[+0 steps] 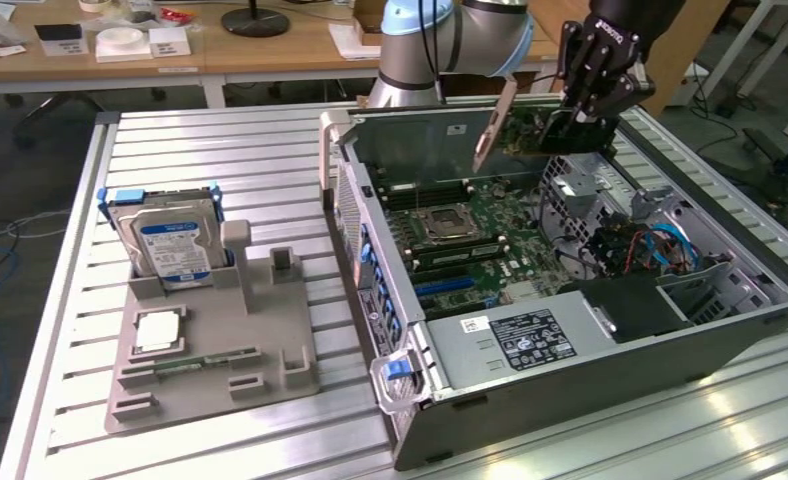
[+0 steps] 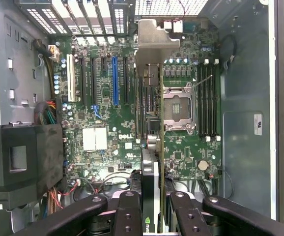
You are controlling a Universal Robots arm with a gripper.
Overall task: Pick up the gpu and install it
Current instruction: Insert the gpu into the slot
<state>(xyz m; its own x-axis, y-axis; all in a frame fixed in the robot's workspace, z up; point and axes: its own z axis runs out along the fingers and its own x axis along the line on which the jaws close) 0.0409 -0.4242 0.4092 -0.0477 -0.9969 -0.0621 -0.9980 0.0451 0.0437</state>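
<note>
My gripper [image 1: 574, 135] hangs over the far end of the open computer case [image 1: 714, 340], shut on the gpu [image 1: 525, 128]. The card is held on edge above the motherboard [image 1: 454, 235], with its silver bracket [image 1: 496, 130] slanting down toward the case's back wall. In the wrist view the gpu [image 2: 152, 128] runs edge-on away from my gripper [image 2: 156, 216]. Its bracket [image 2: 154, 39] lies near the case's rear slot openings. The black fingers [image 2: 129, 211] clamp the card from both sides. A blue expansion slot [image 2: 115, 81] sits apart from the card's edge, with black slots between them.
A silver hard drive [image 1: 174, 245] stands in a grey holder [image 1: 214, 350] on the slatted metal table [image 1: 207, 150], with a narrow memory stick [image 1: 207, 362] lying in the same holder. Inside the case are a silver-grey power supply [image 1: 534, 335], bundled cables [image 1: 634, 250] and the processor socket [image 2: 176, 108].
</note>
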